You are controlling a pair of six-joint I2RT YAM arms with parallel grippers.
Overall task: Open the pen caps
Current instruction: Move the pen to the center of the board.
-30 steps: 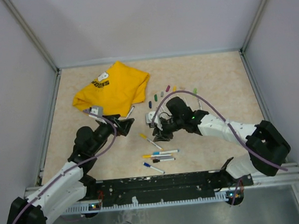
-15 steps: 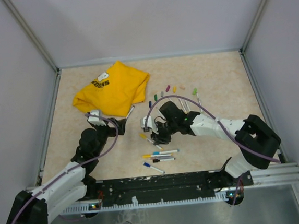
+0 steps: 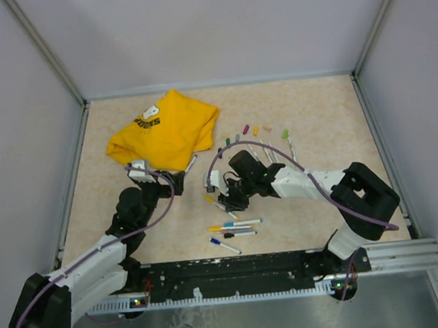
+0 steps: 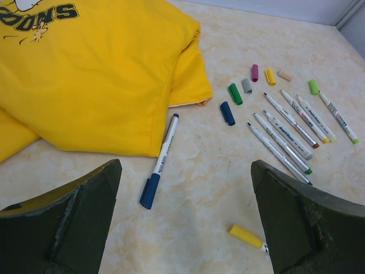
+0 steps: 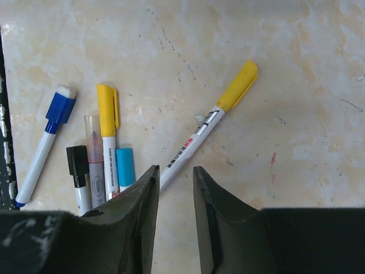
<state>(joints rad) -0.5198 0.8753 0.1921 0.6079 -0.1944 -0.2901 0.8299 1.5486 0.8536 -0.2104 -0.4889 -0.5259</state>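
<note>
Right gripper (image 5: 174,177) now nearer yellow-capped pen (image 5: 208,123)

Worktop (image 3: 329,108): beige marbled surface, matte. Walls (image 3: 207,27): plain pale grey panels on three sides. Corner posts (image 3: 40,45): aluminium profile. Near edge: black rail (image 3: 236,270). Light: even, diffuse.

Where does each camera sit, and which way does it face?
Top external: above and behind, looking down on the table; left arm, right arm show.
Left wrist: low, facing the yellow T-shirt; open left gripper frames it.
Right wrist: facing down on the yellow-capped pen; right gripper is still above it.
Shared: top and right wrist both show that pen.
</note>
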